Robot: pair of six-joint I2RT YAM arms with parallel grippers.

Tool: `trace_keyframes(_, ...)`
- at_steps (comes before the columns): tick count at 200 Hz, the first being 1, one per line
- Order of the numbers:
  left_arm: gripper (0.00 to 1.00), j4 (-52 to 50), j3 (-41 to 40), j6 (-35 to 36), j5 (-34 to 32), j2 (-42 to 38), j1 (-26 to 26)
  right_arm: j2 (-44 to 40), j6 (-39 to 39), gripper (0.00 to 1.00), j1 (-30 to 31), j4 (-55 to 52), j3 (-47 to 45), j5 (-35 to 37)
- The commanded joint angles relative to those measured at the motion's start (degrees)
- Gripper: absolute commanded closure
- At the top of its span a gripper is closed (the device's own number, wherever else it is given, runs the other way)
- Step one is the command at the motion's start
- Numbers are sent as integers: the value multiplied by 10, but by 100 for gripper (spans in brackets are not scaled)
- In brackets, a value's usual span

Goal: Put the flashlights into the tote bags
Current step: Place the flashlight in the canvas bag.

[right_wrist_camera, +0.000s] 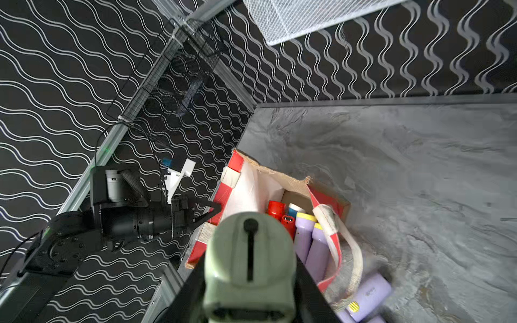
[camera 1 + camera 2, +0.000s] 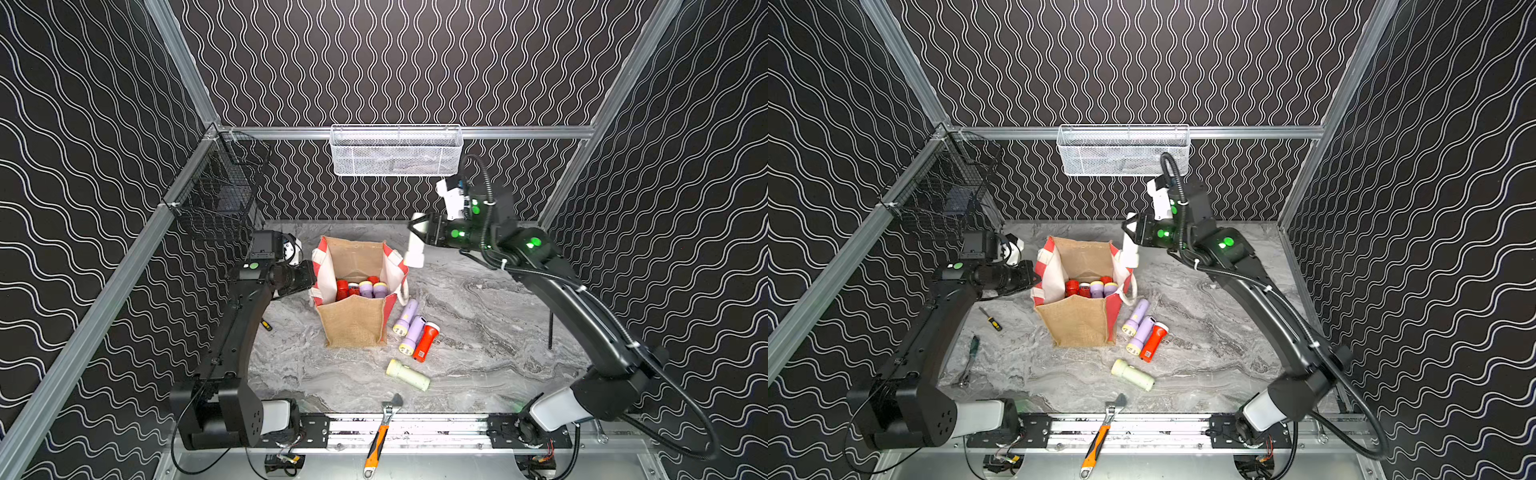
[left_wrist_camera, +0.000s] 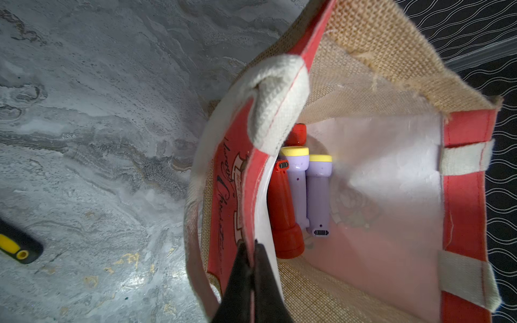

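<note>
Right gripper clamps a pale green flashlight over the right rim of the tote bag at frame centre; left gripper pinches its left wall, red and lilac flashlights inside.

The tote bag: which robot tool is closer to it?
Left. The left tool is shut on the tote bag at its side rim. The right tool hangs above the opposite side, apart from it, holding a pale green flashlight.

On the red panel of the tote bag, dark cursive lettering looks like "Christmas"; the rest is illegible.
</note>
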Motion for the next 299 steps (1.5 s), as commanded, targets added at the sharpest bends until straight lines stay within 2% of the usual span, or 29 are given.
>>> trace_keyframes(1, 94, 13, 1, 3, 9, 1, 1, 48, 17, 59, 1, 78, 9, -61)
trace_keyframes(47, 94, 18, 0, 1, 28, -3, 0, 182, 66, 60, 7, 149, 45, -161)
trace_keyframes(81, 94, 25, 0, -1, 42, -8, 1, 266, 70, 60, 22, 139, 82, -179)
trace_keyframes(131, 94, 26, 1, -1, 47, 0, 1, 352, 54, 60, 59, 79, 155, -167)
trace_keyframes(180, 94, 27, 1, -3, 51, 1, 2, 393, 67, 60, 106, 54, 165, -135)
trace_keyframes(226, 94, 28, -1, -3, 48, -5, 2, 420, 105, 60, 108, 44, 137, -107)
trace_keyframes(299, 94, 29, -2, -5, 48, -6, 2, 470, 129, 60, 109, -12, 157, -92)
